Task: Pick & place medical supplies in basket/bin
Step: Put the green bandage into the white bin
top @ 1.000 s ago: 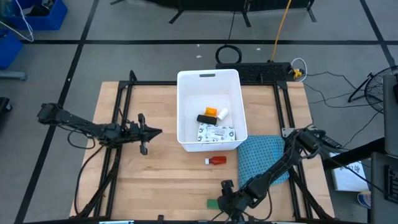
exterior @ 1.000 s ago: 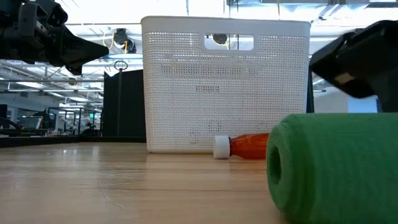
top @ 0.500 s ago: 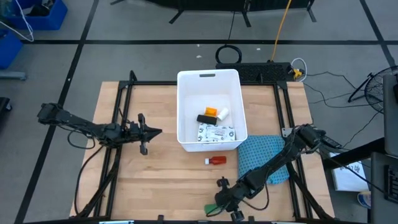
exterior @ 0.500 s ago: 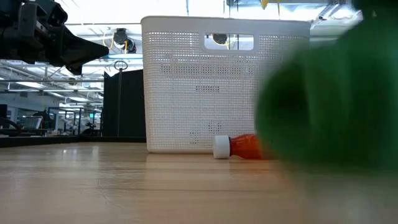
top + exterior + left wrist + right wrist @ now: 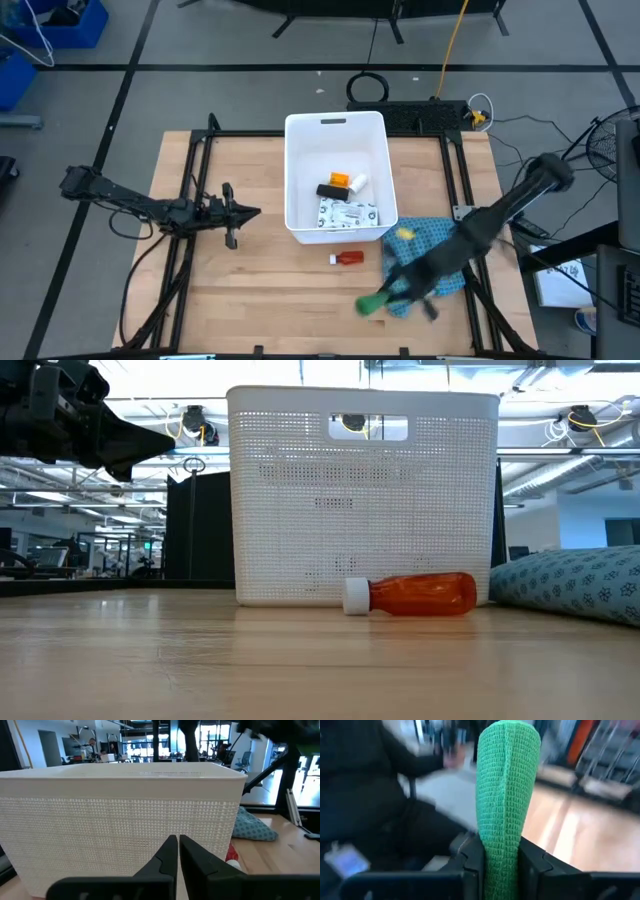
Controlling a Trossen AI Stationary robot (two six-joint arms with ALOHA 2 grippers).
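Note:
My right gripper [image 5: 502, 862] is shut on a green bandage roll [image 5: 507, 785], which in the high view hangs over the near right of the table as the green roll [image 5: 372, 303]. A small red bottle [image 5: 348, 258] lies on its side just in front of the white bin [image 5: 335, 125]. In the bin lie a white-green packet [image 5: 348, 212], a black block [image 5: 332, 190], an orange piece [image 5: 340, 180] and a small white bottle [image 5: 358, 183]. My left gripper [image 5: 243, 212] waits shut, left of the bin. My right gripper pinches the green roll's one end [image 5: 501, 845] between its two fingers [image 5: 471, 857]. There the soft roll is pressed narrower than its free end. The rest of the roll sticks out past the fingertips, along the fingers, toward the table's left. It is lifted clear of the table.
A blue-teal patterned cloth [image 5: 430, 250] lies to the right of the red bottle, under my right arm. Black frame bars [image 5: 200, 200] run along both sides of the table. The left wrist view faces the bin's perforated wall [image 5: 115, 815].
My right gripper has shut on the green roll at the table's near edge and has lifted it up and toward the far right, over the cloth's near edge. The roll has left the table and has gone out of the low view.

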